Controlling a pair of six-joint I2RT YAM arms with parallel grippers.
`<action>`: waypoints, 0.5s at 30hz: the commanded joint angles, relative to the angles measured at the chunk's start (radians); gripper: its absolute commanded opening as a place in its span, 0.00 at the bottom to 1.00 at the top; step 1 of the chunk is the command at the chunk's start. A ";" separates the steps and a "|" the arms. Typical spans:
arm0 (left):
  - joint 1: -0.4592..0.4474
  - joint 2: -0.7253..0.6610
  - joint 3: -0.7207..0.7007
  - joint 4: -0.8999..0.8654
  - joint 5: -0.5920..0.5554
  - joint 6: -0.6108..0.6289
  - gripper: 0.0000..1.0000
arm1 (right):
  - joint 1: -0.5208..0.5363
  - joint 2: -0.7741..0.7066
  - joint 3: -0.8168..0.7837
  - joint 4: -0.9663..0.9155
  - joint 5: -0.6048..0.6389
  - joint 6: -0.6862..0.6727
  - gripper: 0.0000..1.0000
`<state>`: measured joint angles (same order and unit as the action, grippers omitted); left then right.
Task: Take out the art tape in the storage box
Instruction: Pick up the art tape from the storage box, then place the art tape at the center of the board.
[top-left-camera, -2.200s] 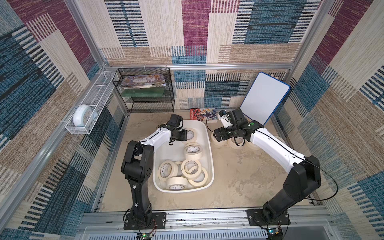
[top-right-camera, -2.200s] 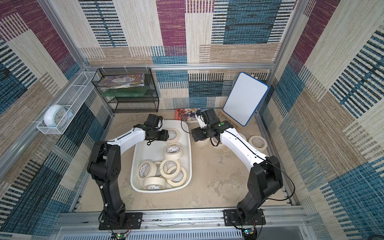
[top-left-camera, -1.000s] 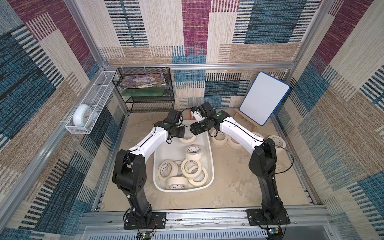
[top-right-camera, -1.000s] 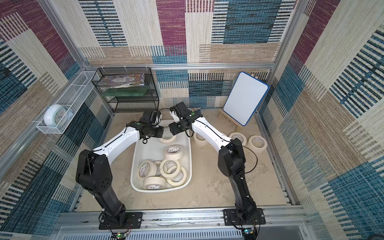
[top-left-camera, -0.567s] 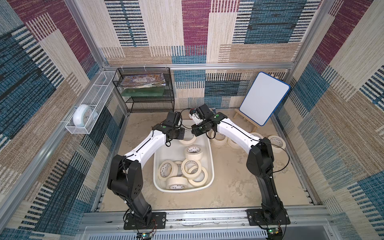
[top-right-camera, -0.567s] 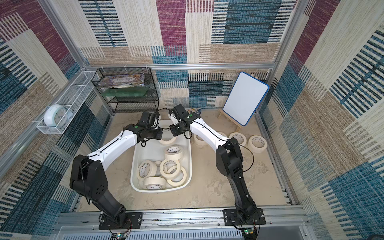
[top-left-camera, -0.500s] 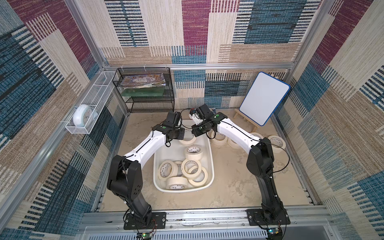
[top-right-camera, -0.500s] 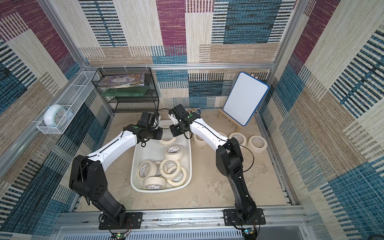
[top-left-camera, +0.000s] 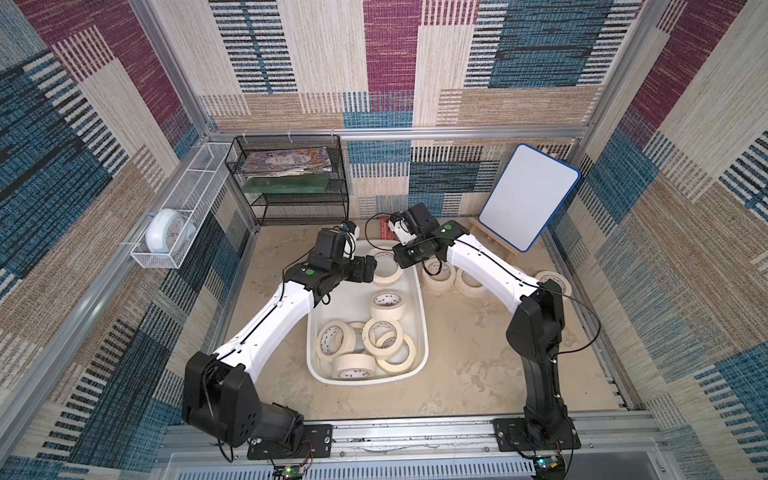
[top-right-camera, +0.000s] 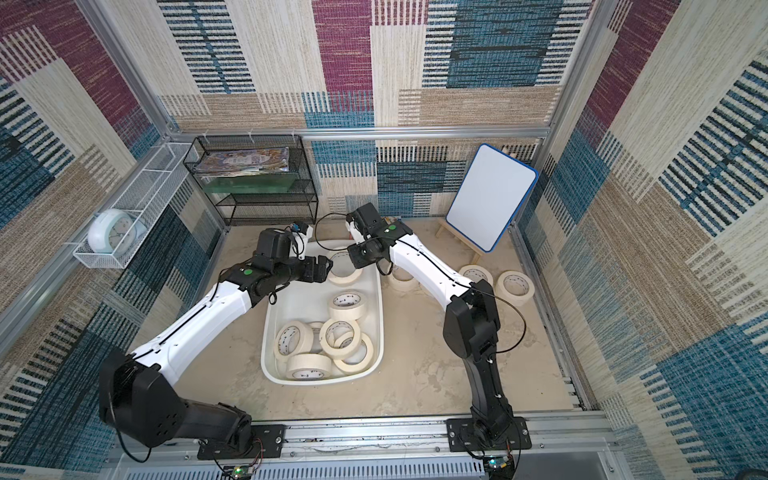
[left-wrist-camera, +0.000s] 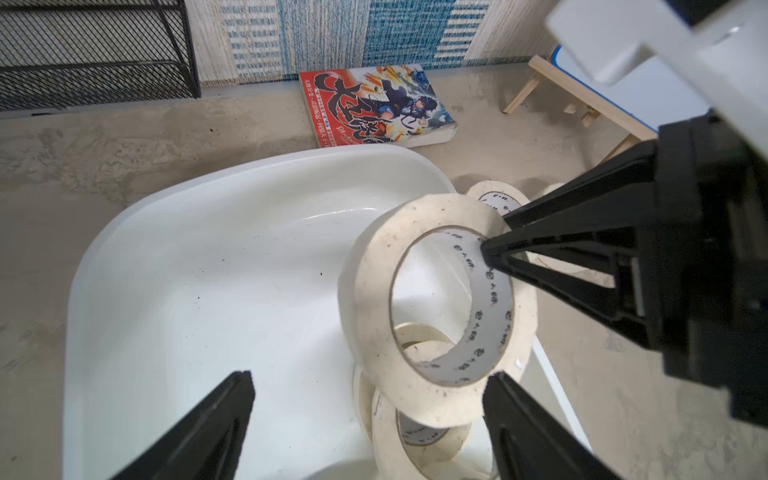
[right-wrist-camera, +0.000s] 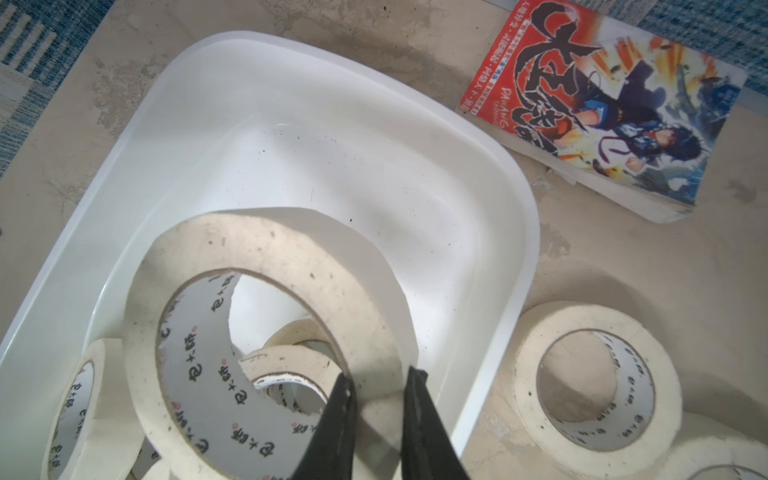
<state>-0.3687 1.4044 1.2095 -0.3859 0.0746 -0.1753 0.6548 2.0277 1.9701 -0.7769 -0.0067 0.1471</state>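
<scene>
**Art tape roll (left-wrist-camera: 363, 291) hangs over the storage box (top-left-camera: 353, 307) in the right gripper (right-wrist-camera: 378, 386)**

The right gripper pinches the wall of the roll, with one finger inside the printed core and the other on the outer cream face. Both wrist views show the ring tilted and lifted clear of the box floor, above the box's far end. The left gripper (left-wrist-camera: 370, 376) is spread wide, its fingers standing to either side of the roll's lower edge. Whether one tip grazes the ring cannot be told, but it grips nothing.

In both top views the two grippers meet nose to nose over that far end. The step in hand therefore looks like a handover, with the load on the right arm. About six more rolls (top-left-camera: 355, 365) lie in the box, most of them heaped at the near end. Four rolls (top-right-camera: 515, 300) already sit on the tabletop (top-left-camera: 457, 353) to the right of the box. A comic book (right-wrist-camera: 602, 104) lies beyond the far rim.

The next move probably belongs to the right arm. It should carry the roll over the right rim, high enough to clear it, lower it onto bare tabletop near the four rolls, and only then part its fingers. The left gripper should draw back first so that its spread fingers do not catch the ring. The pinch holds one spot on the wall, so the roll may swing, and a slow carry would suit it.
</scene>
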 joint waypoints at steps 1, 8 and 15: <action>0.002 -0.053 -0.028 -0.057 -0.041 0.016 0.89 | -0.038 -0.088 -0.092 -0.014 0.041 0.018 0.00; 0.004 -0.028 -0.171 0.025 0.080 -0.041 0.85 | -0.219 -0.406 -0.481 0.023 0.117 0.121 0.00; 0.006 0.061 -0.154 0.084 0.194 -0.053 0.84 | -0.466 -0.609 -0.734 -0.059 0.150 0.148 0.00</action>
<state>-0.3637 1.4551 1.0420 -0.3573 0.2001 -0.2230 0.2504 1.4651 1.2842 -0.8070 0.1097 0.2577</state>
